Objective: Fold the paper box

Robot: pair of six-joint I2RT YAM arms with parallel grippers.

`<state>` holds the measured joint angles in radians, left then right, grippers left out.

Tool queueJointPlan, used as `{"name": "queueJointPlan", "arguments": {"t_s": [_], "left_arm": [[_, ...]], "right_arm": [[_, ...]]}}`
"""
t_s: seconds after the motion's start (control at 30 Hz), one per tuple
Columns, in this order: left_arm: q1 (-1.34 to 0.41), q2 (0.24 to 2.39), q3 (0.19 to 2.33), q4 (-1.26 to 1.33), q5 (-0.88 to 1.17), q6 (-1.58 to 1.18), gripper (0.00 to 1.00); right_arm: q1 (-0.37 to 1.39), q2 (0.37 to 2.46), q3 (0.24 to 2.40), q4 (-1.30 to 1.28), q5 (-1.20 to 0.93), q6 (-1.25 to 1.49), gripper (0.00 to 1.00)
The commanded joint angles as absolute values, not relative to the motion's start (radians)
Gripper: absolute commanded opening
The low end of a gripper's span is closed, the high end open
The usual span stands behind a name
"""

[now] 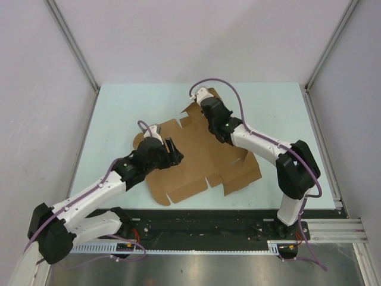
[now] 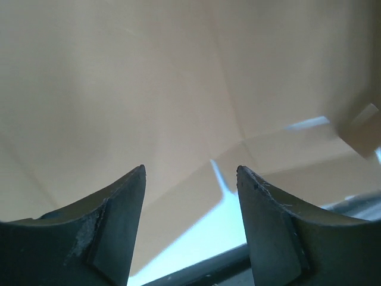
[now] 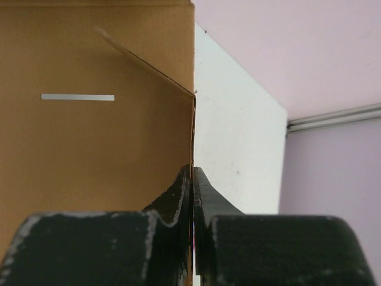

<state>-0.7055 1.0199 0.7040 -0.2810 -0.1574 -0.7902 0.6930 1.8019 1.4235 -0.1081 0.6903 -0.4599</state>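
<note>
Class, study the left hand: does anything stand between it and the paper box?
Nothing visible does. The left hand is open and faces bare cardboard of the paper box, with only air between. The right hand is shut on its far edge.

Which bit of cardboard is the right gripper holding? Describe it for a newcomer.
On the pale green table lies a flat brown paper box sheet between the two arms. Follow it to its far end: the flap there is the only part pinched in the shut right gripper; every other flap lies free.
</note>
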Motion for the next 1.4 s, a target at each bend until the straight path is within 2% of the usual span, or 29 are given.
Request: {"name": "queueJointPlan", "arguments": {"t_s": [0.0, 0.13, 0.23, 0.37, 0.43, 0.6, 0.73, 0.9, 1.13, 1.37], "left_arm": [[-0.583, 0.980, 0.755, -0.377, -0.197, -0.765, 0.70], [-0.349, 0.980, 0.775, -0.377, -0.129, -0.761, 0.70], [-0.246, 1.026, 0.787, -0.364, -0.143, -0.759, 0.70], [-0.176, 1.146, 0.778, -0.293, -0.141, -0.765, 0.70], [-0.170, 1.248, 0.761, -0.276, -0.069, -0.784, 0.68], [-0.172, 1.425, 0.619, -0.042, 0.173, -0.908, 0.63], [-0.198, 1.465, 0.563, 0.093, 0.251, -0.953, 0.62], [-0.199, 1.356, 0.520, 0.219, 0.249, -0.968, 0.64], [-0.193, 1.266, 0.568, 0.281, 0.201, -0.945, 0.71], [-0.204, 1.267, 0.520, 0.651, 0.224, -0.936, 0.73]], "right_arm": [[0.787, 1.741, 1.364, 0.050, 0.848, -0.693, 0.00], [0.859, 1.730, 1.313, 0.130, 0.925, -0.829, 0.00], [0.899, 1.729, 1.310, 0.152, 0.956, -0.915, 0.00], [0.936, 1.732, 1.308, 0.185, 0.989, -0.982, 0.00], [0.946, 1.738, 1.304, 0.216, 1.017, -1.008, 0.00], [0.980, 1.755, 1.266, 0.390, 1.072, -1.114, 0.00], [1.020, 1.752, 1.255, 0.324, 1.086, -1.016, 0.00], [1.029, 1.714, 1.238, 0.163, 1.075, -0.826, 0.00], [1.011, 1.652, 1.238, 0.005, 0.993, -0.606, 0.00], [0.963, 1.586, 1.229, -0.176, 0.841, -0.404, 0.00]]}}
